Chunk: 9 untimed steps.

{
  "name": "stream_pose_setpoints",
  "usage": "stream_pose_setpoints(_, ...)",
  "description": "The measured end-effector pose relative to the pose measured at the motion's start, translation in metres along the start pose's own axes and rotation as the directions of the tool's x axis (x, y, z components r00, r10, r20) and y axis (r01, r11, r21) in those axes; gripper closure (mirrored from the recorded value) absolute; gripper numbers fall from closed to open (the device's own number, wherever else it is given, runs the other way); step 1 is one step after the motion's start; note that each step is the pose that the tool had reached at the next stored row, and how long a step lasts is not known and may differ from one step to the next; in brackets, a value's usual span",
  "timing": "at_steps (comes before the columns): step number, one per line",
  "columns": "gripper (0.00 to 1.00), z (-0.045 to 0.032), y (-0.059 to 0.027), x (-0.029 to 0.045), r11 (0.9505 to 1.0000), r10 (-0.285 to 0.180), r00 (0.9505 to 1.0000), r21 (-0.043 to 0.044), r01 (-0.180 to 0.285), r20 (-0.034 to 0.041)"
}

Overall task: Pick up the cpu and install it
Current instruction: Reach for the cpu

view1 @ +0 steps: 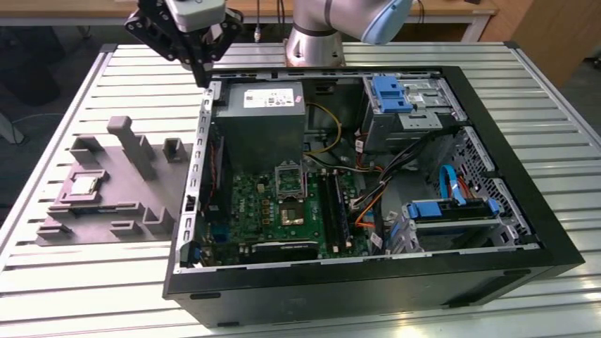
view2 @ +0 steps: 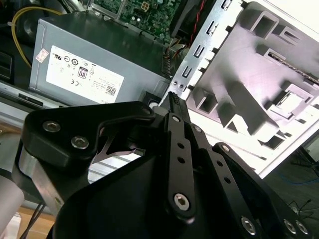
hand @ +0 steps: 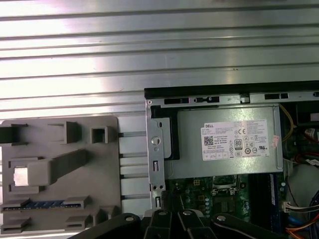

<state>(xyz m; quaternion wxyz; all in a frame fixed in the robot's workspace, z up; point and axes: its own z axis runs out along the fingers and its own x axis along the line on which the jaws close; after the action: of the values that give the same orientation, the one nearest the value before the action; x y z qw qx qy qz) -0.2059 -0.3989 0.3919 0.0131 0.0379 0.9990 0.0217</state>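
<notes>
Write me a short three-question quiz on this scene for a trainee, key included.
1. True or false: the gripper holds nothing.
2. Where does the cpu lie? A, in the motherboard socket; B, on the grey tray outside the case; C, on the power supply.
3. In the exterior view, on which side of the case does the tray stand?
Key: 1 true; 2 B; 3 the exterior view's left.
</notes>
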Motion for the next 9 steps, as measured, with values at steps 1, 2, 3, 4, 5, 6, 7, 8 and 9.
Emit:
stream_pose_setpoints(1,0.89,0.0,0.0,0.0005,1.0,0.0,1.0,0.0,0.0,0.0)
stream_pose_setpoints(2,0.89,0.0,-0.0001,0.0011,1.0,0.0,1.0,0.0,0.0,0.0)
stream_pose_setpoints(3,0.89,0.0,-0.0001,0.0017,1.0,0.0,1.0,0.0,0.0,0.0)
stream_pose_setpoints(4,0.89,0.0,-0.0002,0.0023,1.0,0.0,1.0,0.0,0.0,0.0)
stream_pose_setpoints(5,0.89,0.0,-0.0002,0.003,1.0,0.0,1.0,0.0,0.0,0.0)
stream_pose_setpoints(6,0.89,0.0,-0.0003,0.0038,1.0,0.0,1.0,0.0,0.0,0.0)
stream_pose_setpoints(7,0.89,0.0,-0.0004,0.0046,1.0,0.0,1.0,0.0,0.0,0.0)
stream_pose_setpoints(8,0.89,0.0,-0.0004,0.0053,1.0,0.0,1.0,0.0,0.0,0.0)
stream_pose_setpoints(9,0.89,0.0,-0.0005,0.0061,1.0,0.0,1.0,0.0,0.0,0.0)
